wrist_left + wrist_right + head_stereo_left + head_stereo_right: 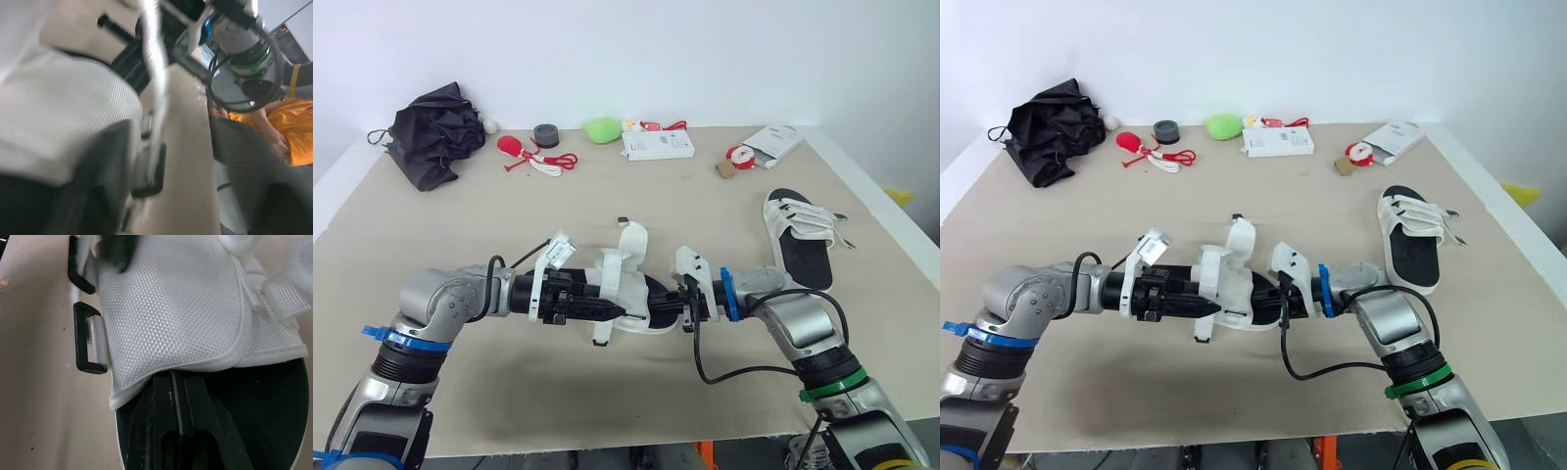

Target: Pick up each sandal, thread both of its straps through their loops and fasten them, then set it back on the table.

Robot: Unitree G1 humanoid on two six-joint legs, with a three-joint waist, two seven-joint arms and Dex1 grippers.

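Beige counter [460, 392], white wall [705, 49] behind. The unfastened sandal [631, 284] lies between both grippers. The right gripper [177, 382] is pressed shut, tips under its white flap (left gripper [612, 310] — grip unclear). Second sandal [800, 235] lies to its right; black umbrella [435, 132] and white box [658, 146] lie beyond it.
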